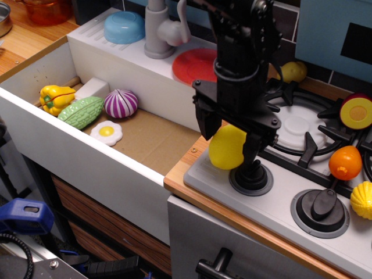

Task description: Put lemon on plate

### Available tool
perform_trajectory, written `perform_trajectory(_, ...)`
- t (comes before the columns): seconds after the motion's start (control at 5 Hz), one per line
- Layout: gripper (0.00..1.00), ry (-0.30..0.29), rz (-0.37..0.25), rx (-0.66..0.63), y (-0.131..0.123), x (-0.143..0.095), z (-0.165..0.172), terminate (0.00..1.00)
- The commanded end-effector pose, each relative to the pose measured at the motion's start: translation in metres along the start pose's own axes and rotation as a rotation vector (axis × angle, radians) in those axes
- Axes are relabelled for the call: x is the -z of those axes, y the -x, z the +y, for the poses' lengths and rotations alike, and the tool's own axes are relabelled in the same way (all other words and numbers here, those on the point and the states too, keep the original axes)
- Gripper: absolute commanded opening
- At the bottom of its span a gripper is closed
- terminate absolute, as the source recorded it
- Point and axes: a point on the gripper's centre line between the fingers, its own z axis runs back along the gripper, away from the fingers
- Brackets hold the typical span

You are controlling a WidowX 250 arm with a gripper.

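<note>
The black tool [226, 136] hangs low over the front left corner of the toy stove, its two dark fingers spread apart and reaching down on either side of the large, smooth, bright-yellow plastic lemon [226, 149]. The lemon sits on the grey stove panel directly beneath the tool, between the fingers; from this angle I can't quite tell whether either finger is actually touching it. Just to the tool's right, almost against the lemon, stands a black stove knob [251, 175], with a second black knob [320, 210] further right.

Behind the tool and a little to its left, the flat round red plastic plate [195, 64] lies on the white ledge at the back of the sink, partly hidden by the arm, next to the grey toy faucet [160, 32]. A light-blue bowl [124, 27] rests upside down further left on that ledge.

Well off to the tool's left, down in the sink basin, lie a purple-and-white onion half [121, 103], a toy fried egg [106, 132], a green bumpy gourd [81, 112] and a yellow pepper [56, 97].

To the tool's right, beyond the burner grate [299, 131], sit an orange fruit [344, 163] and a ridged yellow shell-shaped toy [362, 200]; a smaller dull-yellow fruit [293, 71] sits behind.
</note>
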Motion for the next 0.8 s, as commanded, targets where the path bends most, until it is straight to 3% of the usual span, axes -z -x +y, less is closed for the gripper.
perform_trajectory(0.0, 1.00, 0.008, -0.039, 0.001, -0.004, 0.005, 0.004, 0.00)
perform_trajectory(0.2, 1.00, 0.020, -0.047, 0.001, -0.004, 0.013, 0.006, 0.00)
perform_trajectory(0.4, 0.00, 0.010, -0.043, -0.009, -0.004, 0.016, 0.007, 0.00)
perform_trajectory(0.6, 0.00, -0.040, -0.029, 0.006, -0.006, 0.005, 0.014, 0.00)
